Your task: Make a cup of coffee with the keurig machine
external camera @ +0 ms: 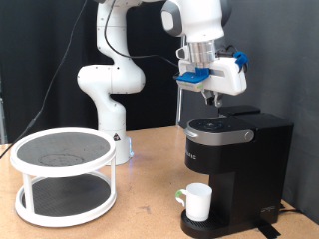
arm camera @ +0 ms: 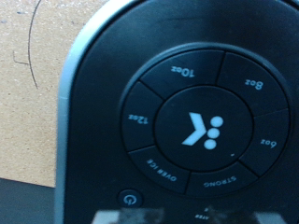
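Observation:
The keurig machine point(external camera: 235, 157) is a black boxy coffee maker at the exterior view's right, with its lid down. The cup point(external camera: 197, 202), a white mug, stands on its drip base under the spout. My gripper point(external camera: 212, 102) hangs just above the machine's top and points down at it. In the wrist view the round control panel point(arm camera: 204, 126) fills the frame, with size buttons around a lit centre button. The gripper point(arm camera: 177, 217) shows only as two blurred fingertips point(arm camera: 126, 217) at the frame edge. They are nearly closed with nothing between them.
A white two-tier round rack point(external camera: 64, 174) stands on the wooden table point(external camera: 150, 199) at the exterior view's left. The arm's white base point(external camera: 108, 95) is behind it, in front of a black curtain.

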